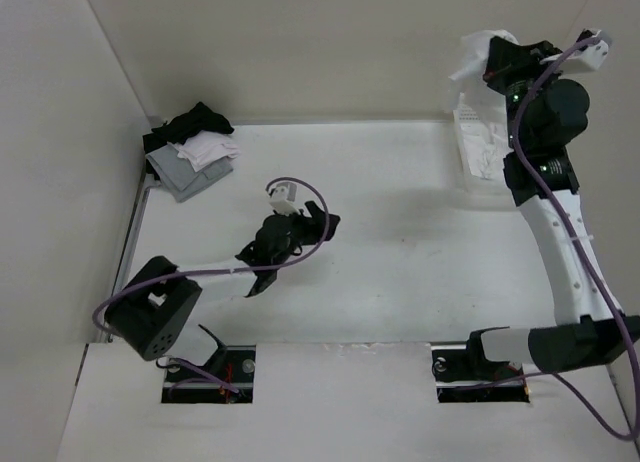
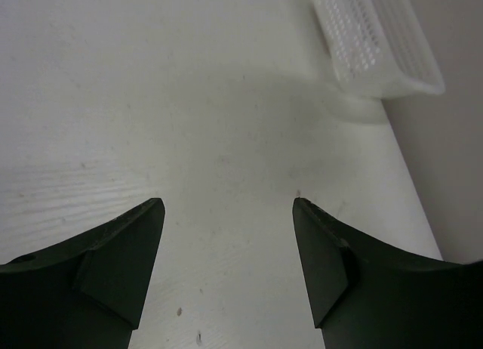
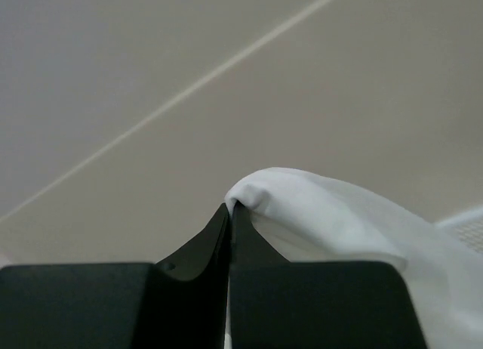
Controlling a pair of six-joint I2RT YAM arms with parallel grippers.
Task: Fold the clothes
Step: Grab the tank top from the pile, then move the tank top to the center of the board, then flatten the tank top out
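Jaws clamped: my right gripper [image 3: 230, 207] pinches only an edge of the soft white cloth garment [image 3: 324, 213], so I judge slippage possible; left gripper [image 2: 227, 204] wide, empty.

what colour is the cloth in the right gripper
Plain white; the cloth shows best in the right wrist view, pinched by the right gripper.
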